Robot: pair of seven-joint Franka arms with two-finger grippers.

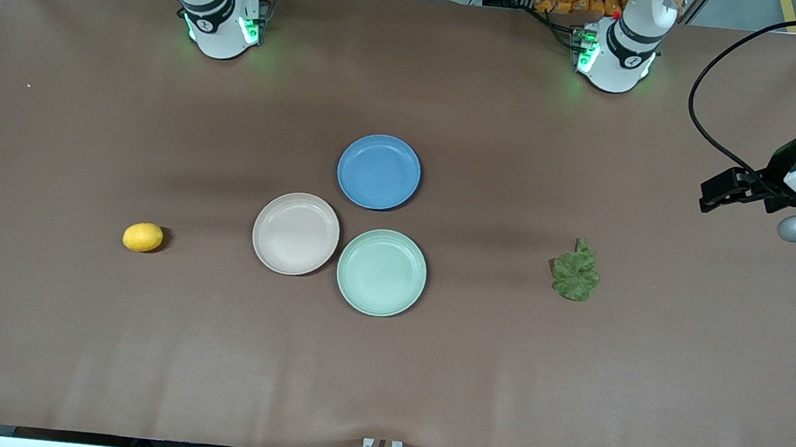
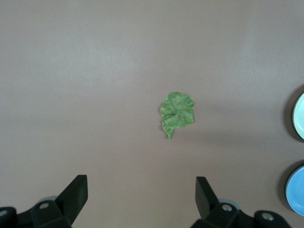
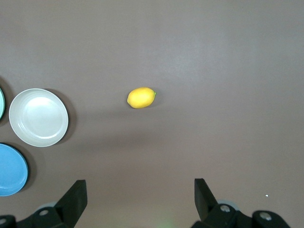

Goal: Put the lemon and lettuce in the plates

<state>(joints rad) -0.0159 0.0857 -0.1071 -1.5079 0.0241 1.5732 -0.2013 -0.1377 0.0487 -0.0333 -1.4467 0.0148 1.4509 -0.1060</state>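
While both arms hang high above the brown table (image 1: pixel 66 337), you have nothing gripped in either one. Your left gripper (image 2: pixel 141 202) is up over the left arm's end of the table, its jaws spread wide with only bare table between them, and the lettuce (image 1: pixel 576 272) lies flat on the surface below it, well apart from the plates and roughly midway between the robots' edge and the front camera's edge. Your right gripper (image 3: pixel 140 202) is over the right arm's end, jaws likewise spread wide around nothing, and the lemon (image 1: pixel 142 237) sits on its side on the table below it, also clear of the plates. At the middle of the table you can see three plates clustered close together: the beige-pink plate (image 1: pixel 295 233) toward the right arm's end, the mint green plate (image 1: pixel 381 272) just beside it and a little nearer the front camera, and the blue plate (image 1: pixel 379 171) nearer the robots' edge than both. All three plates hold nothing.
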